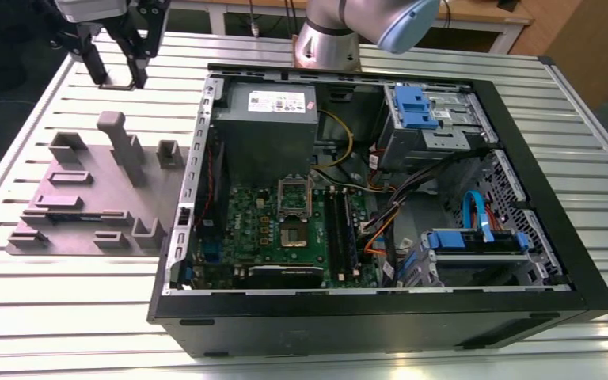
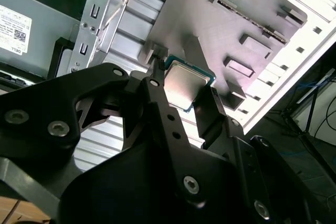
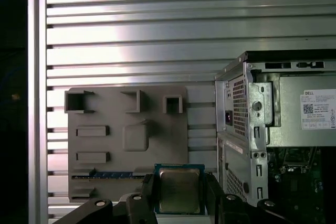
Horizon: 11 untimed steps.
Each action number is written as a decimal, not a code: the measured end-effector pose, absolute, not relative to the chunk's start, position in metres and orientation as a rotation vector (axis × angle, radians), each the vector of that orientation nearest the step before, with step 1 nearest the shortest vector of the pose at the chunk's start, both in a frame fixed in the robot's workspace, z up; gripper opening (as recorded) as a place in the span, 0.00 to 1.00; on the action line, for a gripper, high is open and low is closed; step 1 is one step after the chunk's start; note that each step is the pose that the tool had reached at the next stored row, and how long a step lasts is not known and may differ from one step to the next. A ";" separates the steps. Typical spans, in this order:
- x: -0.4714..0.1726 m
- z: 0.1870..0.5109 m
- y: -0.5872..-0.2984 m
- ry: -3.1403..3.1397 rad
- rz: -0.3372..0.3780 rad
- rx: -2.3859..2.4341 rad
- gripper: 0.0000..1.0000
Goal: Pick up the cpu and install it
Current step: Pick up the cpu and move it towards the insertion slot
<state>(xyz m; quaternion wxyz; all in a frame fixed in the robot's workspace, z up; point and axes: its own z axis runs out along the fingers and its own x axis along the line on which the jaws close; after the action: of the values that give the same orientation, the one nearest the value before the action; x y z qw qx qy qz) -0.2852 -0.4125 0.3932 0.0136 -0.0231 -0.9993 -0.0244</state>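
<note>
The hand (image 1: 119, 79) is clenched on the cpu (image 3: 179, 190), with one finger on each of two opposite edges. It hangs above the bench (image 1: 51, 317), near the far end of the grey tray (image 1: 72, 214), outside the computer case (image 1: 389, 317). The socket (image 1: 294, 214) on the green board (image 1: 246, 229) lies well apart from the hand, toward the exterior view's right and nearer that camera. The cpu is square, so it has no long side. It looks flat, with its shiny top facing up in both wrist views.
</note>
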 end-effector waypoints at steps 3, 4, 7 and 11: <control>-0.280 0.393 -0.413 -3.113 -0.076 -0.072 0.47; -0.279 0.393 -0.413 -3.113 -0.076 -0.072 0.47; -0.277 0.393 -0.414 -3.113 -0.076 -0.072 0.47; -0.275 0.393 -0.419 -3.113 -0.076 -0.072 0.47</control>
<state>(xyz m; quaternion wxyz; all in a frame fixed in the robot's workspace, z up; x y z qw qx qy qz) -0.2751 -0.4188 0.3930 0.0136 -0.0231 -0.9993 -0.0244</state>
